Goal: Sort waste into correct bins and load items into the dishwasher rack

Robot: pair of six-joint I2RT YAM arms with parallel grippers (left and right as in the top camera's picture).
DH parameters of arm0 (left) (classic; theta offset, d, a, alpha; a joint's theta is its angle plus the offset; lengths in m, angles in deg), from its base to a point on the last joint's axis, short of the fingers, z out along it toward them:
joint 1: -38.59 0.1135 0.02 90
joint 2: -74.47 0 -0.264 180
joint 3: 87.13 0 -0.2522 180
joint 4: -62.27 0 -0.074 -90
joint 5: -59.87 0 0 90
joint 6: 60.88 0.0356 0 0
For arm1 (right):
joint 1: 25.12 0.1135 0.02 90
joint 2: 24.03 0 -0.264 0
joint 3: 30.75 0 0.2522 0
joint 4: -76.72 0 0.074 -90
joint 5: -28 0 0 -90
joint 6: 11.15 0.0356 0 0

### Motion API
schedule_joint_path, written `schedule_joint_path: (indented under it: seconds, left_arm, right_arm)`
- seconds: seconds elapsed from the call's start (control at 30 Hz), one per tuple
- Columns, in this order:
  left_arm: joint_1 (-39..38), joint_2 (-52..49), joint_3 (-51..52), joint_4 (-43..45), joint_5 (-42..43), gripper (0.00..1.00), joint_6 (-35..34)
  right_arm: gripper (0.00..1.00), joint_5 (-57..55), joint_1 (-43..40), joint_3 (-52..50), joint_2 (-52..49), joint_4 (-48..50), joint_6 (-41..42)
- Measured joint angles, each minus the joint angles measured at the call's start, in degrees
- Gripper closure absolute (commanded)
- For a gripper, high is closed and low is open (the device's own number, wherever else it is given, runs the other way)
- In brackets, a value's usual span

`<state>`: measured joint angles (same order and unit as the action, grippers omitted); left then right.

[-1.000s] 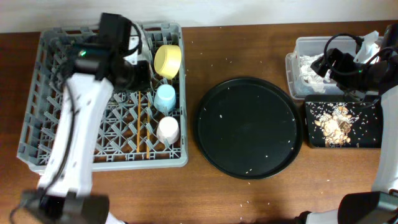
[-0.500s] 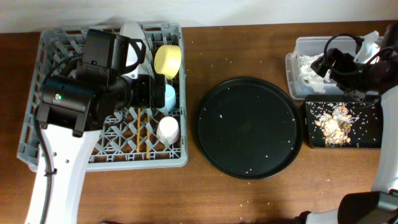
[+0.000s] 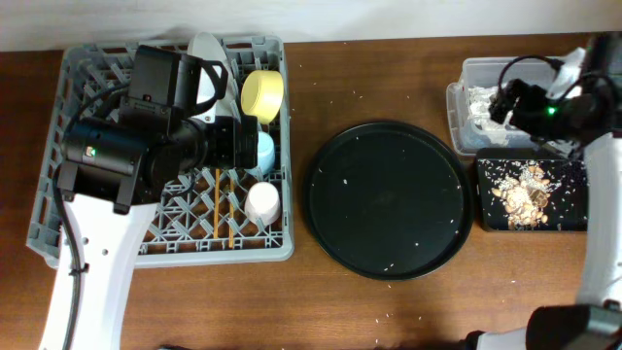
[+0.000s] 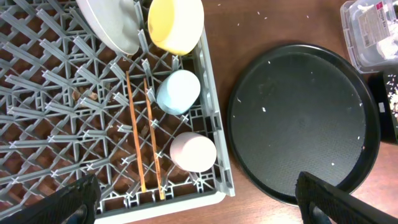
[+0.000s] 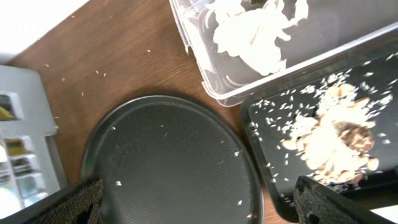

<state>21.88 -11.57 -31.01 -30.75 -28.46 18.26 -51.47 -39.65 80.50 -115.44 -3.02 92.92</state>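
Observation:
The grey dishwasher rack (image 3: 194, 248) (image 4: 56, 93) holds a white plate (image 3: 207, 53) (image 4: 112, 22) on edge at the back. Beside the plate are a yellow bowl (image 3: 261, 94) (image 4: 176, 23), a light blue cup (image 3: 264, 151) (image 4: 179, 92) and a pink cup (image 3: 262, 202) (image 4: 193, 152). Two chopsticks (image 3: 218, 209) (image 4: 134, 137) lie on the lattice. My left gripper (image 4: 199, 202) hangs high above the rack's right side, open and empty. My right gripper (image 3: 510, 97) (image 5: 199, 202) is open and empty over the clear tub (image 3: 476, 73) (image 5: 298, 68), which holds napkins (image 3: 483, 105) (image 5: 255, 31). Food scraps (image 3: 525, 190) (image 5: 329, 134) lie in the shallow black tray (image 3: 486, 222) (image 5: 267, 143).
A large round black tray (image 3: 391, 199) (image 4: 298, 118) (image 5: 174, 162) with a few crumbs sits between the rack and the bins. Crumbs are scattered over the brown table (image 3: 389, 311). My left arm covers the rack's middle in the overhead view.
My left gripper has opened and lifted away from the back of the rack, leaving the plate standing there. The right gripper has shifted slightly over the tub.

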Motion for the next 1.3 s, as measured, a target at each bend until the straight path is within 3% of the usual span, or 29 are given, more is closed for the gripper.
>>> schedule_joint_path:
  seconds: [0.07,0.17,0.3,0.37,0.63,0.77,0.97,1.03,1.1,1.3]
  left_arm:
    - [0.0,0.0,0.0,0.0,-0.2,0.00,0.0]
    - [0.0,0.0,0.0,-0.1,-0.2,0.00,0.0]
    - [0.0,0.0,0.0,-0.1,-0.2,0.00,0.0]
    - [0.0,0.0,0.0,0.0,-0.2,0.01,0.0]
    - [0.0,-0.1,0.0,-0.1,-0.2,0.01,0.0]
    - [0.0,-0.1,0.0,0.1,-0.2,0.01,0.0]
    - [0.0,-0.4,-0.1,0.0,-0.2,0.00,0.0]
    - [0.0,-0.4,-0.1,0.0,-0.2,0.01,0.0]
    - [0.0,-0.4,-0.1,0.0,-0.2,0.01,0.0]
    - [0.0,-0.4,-0.1,0.0,-0.2,0.00,0.0]
  right_arm:
    - [0.02,-6.7,6.6,-0.1,3.7,1.1,-1.0]
    - [0.02,-13.4,15.8,-0.2,11.4,11.6,-6.2]
    - [0.02,-14.2,17.1,-1.5,17.6,16.9,-8.5]
    - [0.02,-14.4,17.1,-9.3,25.2,22.9,-9.6]
    - [0.02,-12.2,17.1,-62.6,56.6,56.3,-10.2]
    - [0.01,-8.8,17.1,-83.9,69.8,69.4,-9.9]
    - [0.02,-8.7,20.7,-95.8,86.0,70.3,-9.6]
    - [0.01,-8.7,21.1,-96.7,89.4,66.6,-9.6]
    - [0.02,-8.7,21.2,-96.7,90.7,61.8,-9.6]
    - [0.02,-8.7,21.4,-96.8,90.7,61.7,-9.6]
